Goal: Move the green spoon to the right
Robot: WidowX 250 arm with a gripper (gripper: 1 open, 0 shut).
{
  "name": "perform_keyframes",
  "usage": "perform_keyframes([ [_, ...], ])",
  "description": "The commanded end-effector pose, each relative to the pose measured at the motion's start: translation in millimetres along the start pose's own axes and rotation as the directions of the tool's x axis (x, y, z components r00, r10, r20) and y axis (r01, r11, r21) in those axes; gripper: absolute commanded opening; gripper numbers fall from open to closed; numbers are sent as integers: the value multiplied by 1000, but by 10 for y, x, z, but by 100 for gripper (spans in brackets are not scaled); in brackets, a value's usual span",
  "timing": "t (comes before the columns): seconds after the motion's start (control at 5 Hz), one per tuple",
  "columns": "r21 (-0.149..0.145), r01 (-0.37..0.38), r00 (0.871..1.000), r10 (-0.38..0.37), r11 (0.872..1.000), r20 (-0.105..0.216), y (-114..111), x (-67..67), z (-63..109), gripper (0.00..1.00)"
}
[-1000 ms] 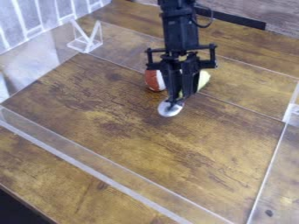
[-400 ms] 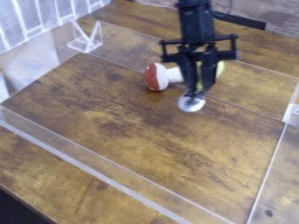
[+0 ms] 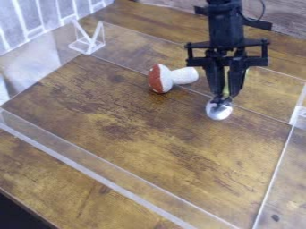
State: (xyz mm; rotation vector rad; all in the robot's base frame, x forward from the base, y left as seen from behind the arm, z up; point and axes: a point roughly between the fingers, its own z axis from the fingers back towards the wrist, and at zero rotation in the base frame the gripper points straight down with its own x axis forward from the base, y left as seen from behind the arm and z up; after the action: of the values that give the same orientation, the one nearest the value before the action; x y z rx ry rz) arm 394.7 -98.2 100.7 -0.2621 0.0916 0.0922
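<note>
The green spoon (image 3: pixel 217 106) hangs nearly upright from my gripper (image 3: pixel 223 88). Its silver bowl points down, just above or touching the wooden table; I cannot tell which. Only a sliver of its yellow-green handle shows between the black fingers (image 3: pixel 212 79). My gripper is shut on that handle and points steeply down from the black arm, at the right of the table.
A toy mushroom (image 3: pixel 170 78) with a red-brown cap and white stem lies on its side left of the spoon. A clear acrylic wall (image 3: pixel 72 165) fences the wooden table (image 3: pixel 131 125) along the front and right. A small clear stand (image 3: pixel 86 38) sits at the far left.
My gripper has carried the spoon to the right and slightly farther back, away from the mushroom. The mushroom, partly hidden behind the gripper before, now lies in full view.
</note>
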Motion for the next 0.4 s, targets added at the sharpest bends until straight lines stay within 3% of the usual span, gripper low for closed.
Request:
perform_keyframes([
  [0.0, 13, 13, 997, -14, 1000, 80, -86, 74, 218, 0],
  [0.2, 37, 48, 996, -51, 998, 71, -54, 67, 213, 0],
])
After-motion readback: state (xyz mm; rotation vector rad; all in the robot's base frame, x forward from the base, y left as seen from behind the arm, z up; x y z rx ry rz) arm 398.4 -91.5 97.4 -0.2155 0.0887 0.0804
